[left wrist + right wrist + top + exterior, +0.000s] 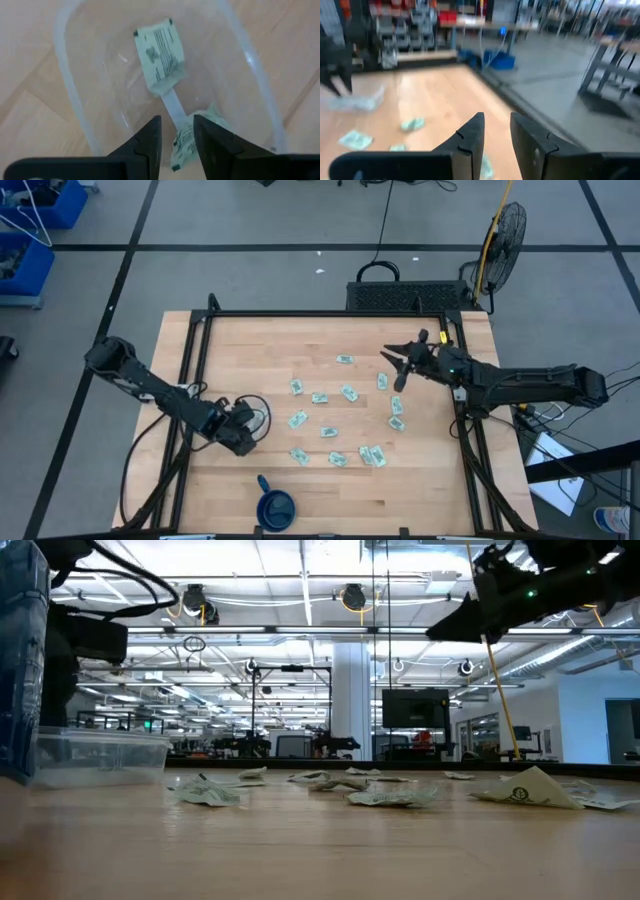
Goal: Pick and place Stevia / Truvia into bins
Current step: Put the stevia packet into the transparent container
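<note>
Overhead: my left gripper hangs over the clear tub; my right gripper moves above loose sachets, well apart.

Low view: tub sits on the table.

Left wrist: fingers partly parted, gripping nothing; two sachets lie inside the tub beyond the tips. Risk: the nearer sachet may cling to a finger and lift out.

Right wrist: fingers slightly apart, empty.

We're in a big workshop hall: blue storage bins stacked aside, a floor fan, concrete floor.
</note>
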Motion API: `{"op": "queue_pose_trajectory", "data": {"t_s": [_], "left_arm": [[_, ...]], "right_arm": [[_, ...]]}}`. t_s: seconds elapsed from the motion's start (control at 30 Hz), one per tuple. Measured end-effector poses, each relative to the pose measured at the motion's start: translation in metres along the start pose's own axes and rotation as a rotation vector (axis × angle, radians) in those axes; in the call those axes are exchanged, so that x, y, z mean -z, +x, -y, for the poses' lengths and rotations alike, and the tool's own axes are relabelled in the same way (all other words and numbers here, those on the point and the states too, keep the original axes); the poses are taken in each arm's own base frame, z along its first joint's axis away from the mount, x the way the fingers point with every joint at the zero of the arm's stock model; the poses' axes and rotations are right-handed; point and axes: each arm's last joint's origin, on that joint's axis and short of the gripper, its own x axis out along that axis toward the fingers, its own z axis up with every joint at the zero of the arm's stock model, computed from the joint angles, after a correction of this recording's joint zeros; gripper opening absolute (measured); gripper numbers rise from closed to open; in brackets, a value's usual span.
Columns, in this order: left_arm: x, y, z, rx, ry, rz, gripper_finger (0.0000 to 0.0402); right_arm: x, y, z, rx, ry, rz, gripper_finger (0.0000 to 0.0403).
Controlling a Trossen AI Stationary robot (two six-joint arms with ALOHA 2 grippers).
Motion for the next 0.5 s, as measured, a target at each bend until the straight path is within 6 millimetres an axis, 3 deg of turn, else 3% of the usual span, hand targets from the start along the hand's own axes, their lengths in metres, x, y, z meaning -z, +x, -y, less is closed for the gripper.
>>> {"op": "queue_pose_trajectory", "data": {"t_s": [0.17, 0.5], "left_arm": [[-0.013, -0.012, -0.009, 0.060, -0.028, 0.047, 0.0120], [-0.041, -0.048, -0.026, 0.250, -0.087, 0.309, 0.0120]], "right_arm": [[0.001, 0.019, -0.007, -0.010, 0.069, -0.256, 0.0087], [0.046, 0.059, 0.007, 0.131, 0.029, -0.568, 0.0087]]}}
